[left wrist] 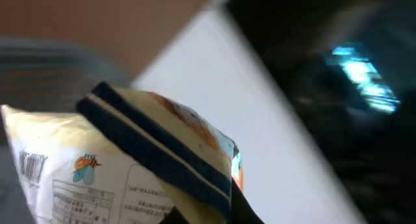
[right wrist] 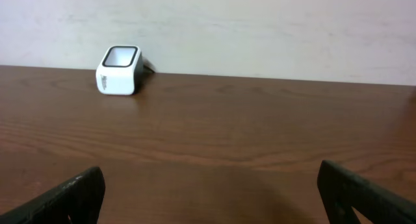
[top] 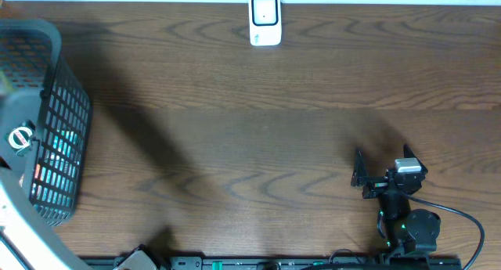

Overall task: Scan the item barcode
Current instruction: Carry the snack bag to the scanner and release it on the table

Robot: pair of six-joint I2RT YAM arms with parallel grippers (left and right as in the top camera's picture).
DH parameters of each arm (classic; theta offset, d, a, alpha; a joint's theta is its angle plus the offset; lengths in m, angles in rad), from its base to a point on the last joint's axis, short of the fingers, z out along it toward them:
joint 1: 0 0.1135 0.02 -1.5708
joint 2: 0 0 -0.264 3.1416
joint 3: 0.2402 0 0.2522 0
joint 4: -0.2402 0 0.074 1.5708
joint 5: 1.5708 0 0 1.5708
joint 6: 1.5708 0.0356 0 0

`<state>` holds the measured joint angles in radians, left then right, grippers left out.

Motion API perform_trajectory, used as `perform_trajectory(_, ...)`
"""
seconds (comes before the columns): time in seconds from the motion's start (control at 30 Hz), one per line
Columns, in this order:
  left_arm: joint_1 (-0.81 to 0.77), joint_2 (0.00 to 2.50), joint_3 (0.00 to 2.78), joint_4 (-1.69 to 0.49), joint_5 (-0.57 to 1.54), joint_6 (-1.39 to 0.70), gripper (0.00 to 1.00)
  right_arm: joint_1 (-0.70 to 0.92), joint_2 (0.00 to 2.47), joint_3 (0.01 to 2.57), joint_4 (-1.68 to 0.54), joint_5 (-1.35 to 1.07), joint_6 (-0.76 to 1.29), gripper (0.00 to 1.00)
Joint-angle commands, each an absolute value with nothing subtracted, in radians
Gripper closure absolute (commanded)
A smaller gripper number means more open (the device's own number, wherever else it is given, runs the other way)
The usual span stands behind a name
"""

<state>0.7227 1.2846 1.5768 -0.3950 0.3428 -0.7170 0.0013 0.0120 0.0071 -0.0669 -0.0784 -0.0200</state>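
Observation:
In the left wrist view, a cream-yellow snack packet [left wrist: 130,165] with a dark blue stripe, a bee logo and a barcode [left wrist: 31,165] fills the lower left. My left gripper [left wrist: 208,216] is shut on the packet's lower edge; only its dark fingertips [left wrist: 244,208] show. In the overhead view that gripper is hidden near the basket at the far left. The white barcode scanner [top: 264,19] stands at the table's far edge and is also in the right wrist view [right wrist: 119,69]. My right gripper [top: 362,174] rests low at the front right, open and holding nothing [right wrist: 211,201].
A black mesh basket [top: 55,129] with teal packets inside stands at the left edge. Its dark mesh [left wrist: 344,94] and a white panel [left wrist: 214,87] blur behind the packet. A black rail [top: 274,262] runs along the front edge. A pale wall [right wrist: 260,23] rises behind the scanner.

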Motion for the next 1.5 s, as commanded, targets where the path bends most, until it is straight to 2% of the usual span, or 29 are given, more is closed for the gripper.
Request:
perform_trajectory(0.0, 0.709, 1.211, 1.588, -0.238, 0.697, -0.858, 0.93, 0.008, 0.007, 0.006, -0.071, -0.085, -0.035, 0.01)
perform_trajectory(0.07, 0.680, 1.195, 1.588, -0.172, 0.777, -0.901, 0.93, 0.008, 0.007, 0.006, -0.071, -0.085, -0.035, 0.01)
perform_trajectory(0.2, 0.492, 1.185, 1.588, -0.149, 0.816, -0.892, 0.92, 0.008, 0.007, 0.006, -0.071, -0.085, -0.035, 0.01)
perform_trajectory(0.47, 0.051, 1.268, 1.588, -0.207, 0.785, -0.563, 0.93, 0.008, 0.007, 0.006, -0.071, -0.085, -0.035, 0.01)
perform_trajectory(0.7, -0.282, 1.448, 1.588, -0.316, 0.607, -0.379, 0.93, 0.008, 0.007, 0.006, -0.071, -0.084, -0.035, 0.01)
perform_trajectory(0.93, -0.480, 1.701, 1.588, -0.357, 0.410, -0.352, 0.92, 0.008, 0.007, 0.006, -0.071, -0.085, -0.035, 0.01)
perform_trajectory(1.1, -0.571, 1.863, 1.588, -0.318, 0.406, -0.353, 0.93, 0.008, 0.007, 0.006, -0.071, -0.085, -0.035, 0.01)
perform_trajectory(1.13, -0.583, 1.880, 1.588, -0.308, 0.406, -0.353, 0.90, 0.008, 0.007, 0.006, -0.071, -0.085, -0.035, 0.01)
perform_trajectory(1.17, -0.593, 1.893, 1.588, -0.303, 0.406, -0.356, 0.73, 0.008, 0.007, 0.006, -0.071, -0.085, -0.035, 0.01)
perform_trajectory(1.2, -0.603, 1.902, 1.588, -0.297, 0.406, -0.356, 0.63, 0.008, 0.007, 0.006, -0.071, -0.085, -0.035, 0.01)
perform_trajectory(1.3, -0.618, 1.901, 1.588, -0.278, 0.407, -0.356, 0.53, 0.008, 0.007, 0.006, -0.071, -0.085, -0.035, 0.01)
perform_trajectory(1.33, -0.618, 1.895, 1.589, -0.266, 0.407, -0.356, 0.47, 0.008, 0.007, 0.006, -0.071, -0.084, -0.035, 0.01)
perform_trajectory(1.37, -0.611, 1.874, 1.599, -0.256, 0.407, -0.356, 0.36, 0.008, 0.007, 0.006, -0.071, -0.084, -0.035, 0.01)
perform_trajectory(1.47, -0.579, 1.810, 1.615, -0.255, 0.407, -0.356, 0.35, 0.008, 0.007, 0.006, -0.071, -0.085, -0.035, 0.01)
